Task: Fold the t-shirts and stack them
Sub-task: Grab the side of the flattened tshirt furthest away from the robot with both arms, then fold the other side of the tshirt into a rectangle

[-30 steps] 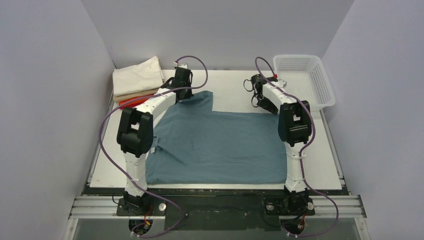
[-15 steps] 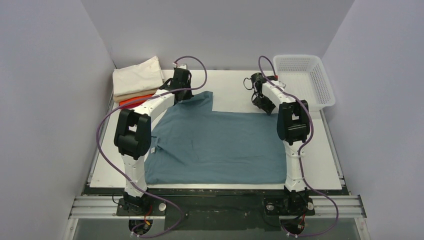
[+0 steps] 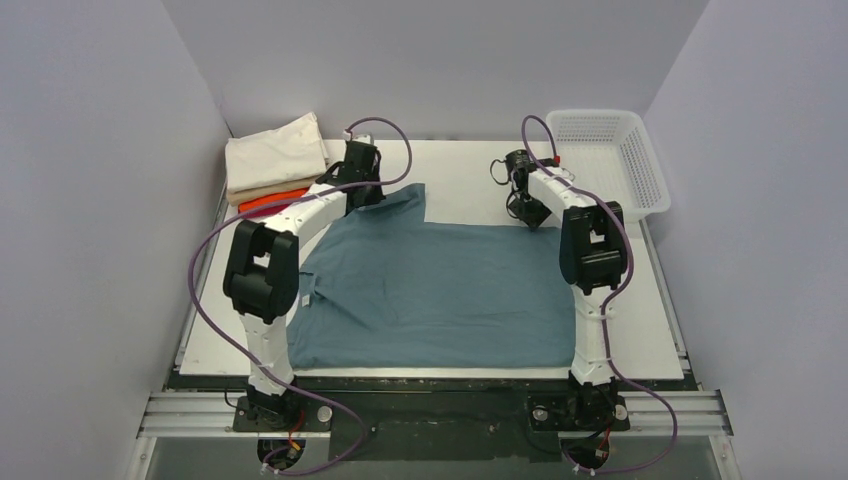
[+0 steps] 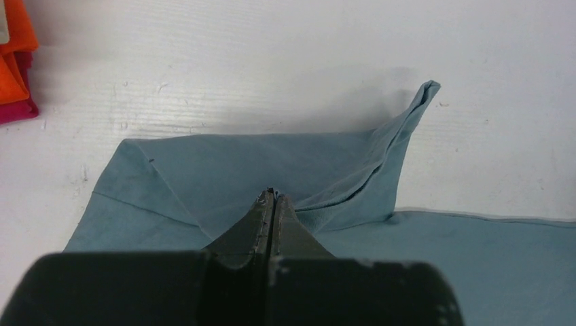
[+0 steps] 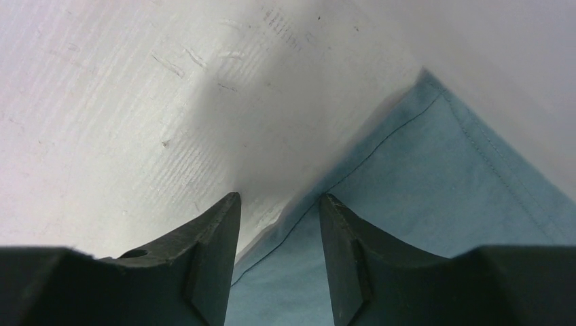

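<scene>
Soft matt cloth = teal t-shirt (image 3: 430,290); scuffed matt table (image 3: 470,175); wht plastic-mesh basket (image 3: 590,125).

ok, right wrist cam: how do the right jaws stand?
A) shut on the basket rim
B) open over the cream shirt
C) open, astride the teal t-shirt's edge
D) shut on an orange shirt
C: in the right wrist view the right jaws stand apart, and the hemmed edge of the teal t-shirt runs into the gap between them, with the bare white table on the other side.
</scene>
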`<state>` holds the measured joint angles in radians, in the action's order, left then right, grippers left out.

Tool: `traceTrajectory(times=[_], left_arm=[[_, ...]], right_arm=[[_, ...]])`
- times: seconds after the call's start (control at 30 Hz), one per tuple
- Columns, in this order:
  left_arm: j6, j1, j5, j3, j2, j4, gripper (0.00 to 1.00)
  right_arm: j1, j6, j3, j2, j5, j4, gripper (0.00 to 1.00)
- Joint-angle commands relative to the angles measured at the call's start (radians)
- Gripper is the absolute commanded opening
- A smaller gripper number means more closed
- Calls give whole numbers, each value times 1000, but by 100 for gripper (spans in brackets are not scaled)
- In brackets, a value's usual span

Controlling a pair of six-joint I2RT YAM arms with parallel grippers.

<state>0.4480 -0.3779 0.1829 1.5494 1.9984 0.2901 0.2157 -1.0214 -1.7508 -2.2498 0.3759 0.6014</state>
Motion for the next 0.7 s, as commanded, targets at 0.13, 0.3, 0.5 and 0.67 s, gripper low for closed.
traceTrajectory(times=[0.13,0.3,0.5,0.67], left_arm=[[-3,6,42,-71,-153,-67,0],[-15,10,28,-91,-174,-84,0],[-35,7,-17,-152,-234,-118,0],[-21,-3,-29,-278,-330,-129,0]], right_arm=[[2,-29,66,37,2,101,27],[5,-28,57,39,25,101,12],[15,37,37,80,88,93,0],[39,91,104,149,98,73,0]])
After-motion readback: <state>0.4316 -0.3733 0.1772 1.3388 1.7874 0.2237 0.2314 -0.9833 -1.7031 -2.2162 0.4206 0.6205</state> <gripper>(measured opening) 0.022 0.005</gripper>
